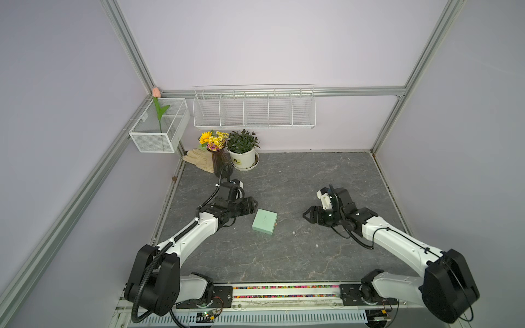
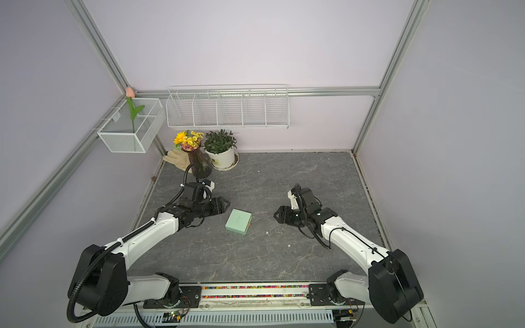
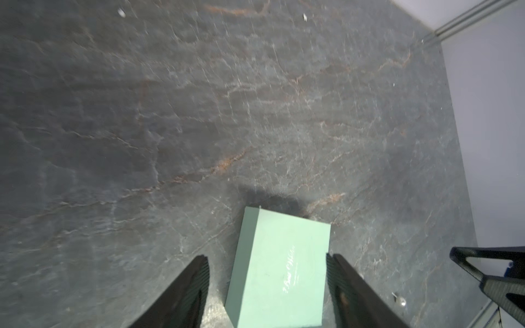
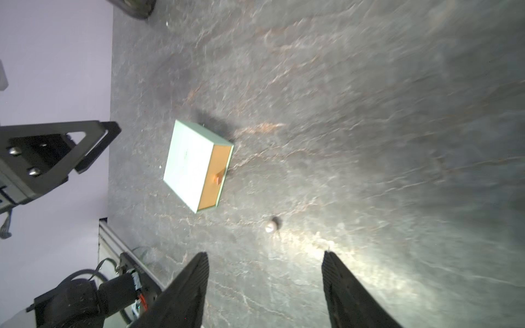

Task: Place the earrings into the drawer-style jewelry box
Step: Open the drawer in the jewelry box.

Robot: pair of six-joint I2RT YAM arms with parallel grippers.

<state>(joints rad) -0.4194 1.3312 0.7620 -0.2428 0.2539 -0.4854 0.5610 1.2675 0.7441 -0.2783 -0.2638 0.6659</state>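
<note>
Desk (image 1: 312, 181) of dark veined stone look, drawer-style jewelry box (image 1: 264, 221) flat near its middle, mint sleeve up, set a little askew in both top views. Tray fully in, tan front flush with the sleeve, small pull tab (image 4: 218, 179) facing the right arm's side.

Both earrings (image 1: 293, 233) out on the bare desk, none in the box: one just off the tab-side front corner of the box, apart from it; the other earring (image 1: 316, 245) further toward the front edge and the right arm, well apart from the first. Only one earring (image 4: 271, 226) plain in the right wrist view, a pale bead with a small shadow, lying between box and tool.

Left tool (image 1: 253, 205) just beside the back left edge of the box, jaws partly spread, holding nothing. Through the left wrist view, box (image 3: 284, 269) framed between the two black fingers (image 3: 193, 289); touching either finger or not, cannot tell.

Right tool (image 1: 306, 215) well apart from the box on the tab side, pointed toward it, jaws spread wide, nothing held between them in the right wrist view.

Back left corner: brown vase of yellow flowers (image 1: 218, 163), potted green plant (image 1: 243, 149), tan glove (image 1: 199, 160). White wire rack (image 1: 254, 109) and mesh basket (image 1: 159, 127) up on the walls
</note>
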